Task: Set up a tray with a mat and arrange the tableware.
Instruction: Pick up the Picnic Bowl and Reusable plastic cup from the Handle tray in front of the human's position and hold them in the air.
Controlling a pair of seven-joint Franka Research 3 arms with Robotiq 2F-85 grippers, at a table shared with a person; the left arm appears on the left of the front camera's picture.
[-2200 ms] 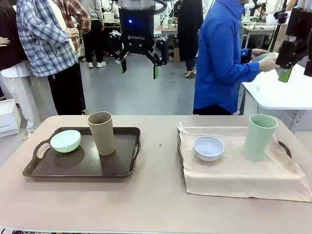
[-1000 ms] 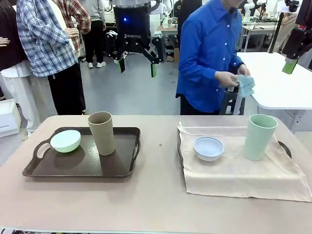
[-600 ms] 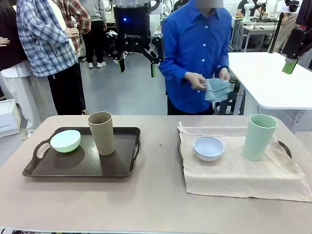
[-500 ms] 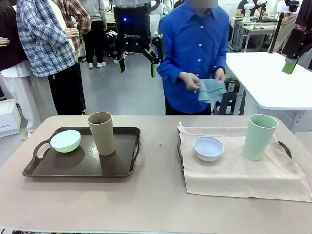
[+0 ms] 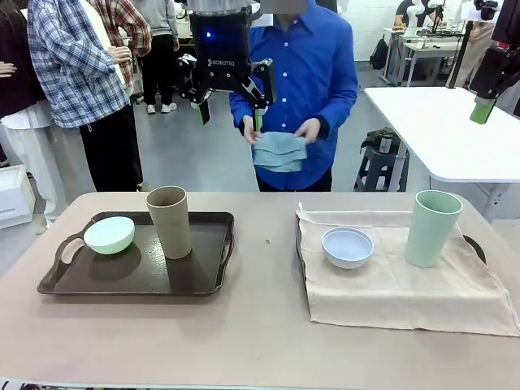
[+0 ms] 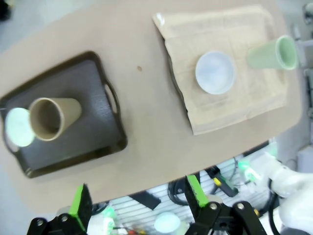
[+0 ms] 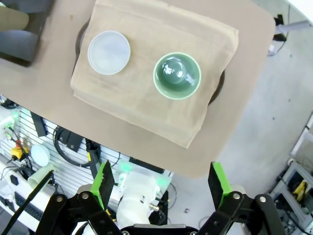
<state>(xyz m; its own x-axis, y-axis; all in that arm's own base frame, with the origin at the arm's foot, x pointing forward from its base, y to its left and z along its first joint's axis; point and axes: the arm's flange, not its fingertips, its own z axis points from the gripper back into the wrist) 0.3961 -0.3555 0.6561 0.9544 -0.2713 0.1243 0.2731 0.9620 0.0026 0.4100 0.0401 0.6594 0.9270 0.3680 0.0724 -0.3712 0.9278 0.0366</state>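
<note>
Two tall cups stand upright with their long axes vertical and mouths up: the tan-brown cup (image 5: 169, 221) on the bare dark tray (image 5: 203, 262) at the table's left, the pale green cup (image 5: 432, 227) at the far right of the beige mat (image 5: 406, 292). The mint green bowl (image 5: 109, 235) sits open side up just left of the tan cup, and the white bowl (image 5: 347, 246) rests likewise on the mat, left of the green cup and apart from it. A dark handle (image 5: 478, 246) peeks from under the mat's right edge. All this lies on a tan table (image 5: 260, 341) with rounded corners, in a workshop with a grey floor and a white table (image 5: 439, 138) at the far right. The left gripper (image 5: 229, 123) hangs high over the far edge, jaws spread and empty; the right gripper (image 7: 161, 166) hovers above the mat, also spread and empty. Beyond the table a person in a blue shirt (image 5: 305, 73) grasps a folded blue-grey cloth (image 5: 279, 152) in both hands (image 5: 309, 130), partly behind the left gripper. Onlookers (image 5: 69, 57) stand at the far left
</note>
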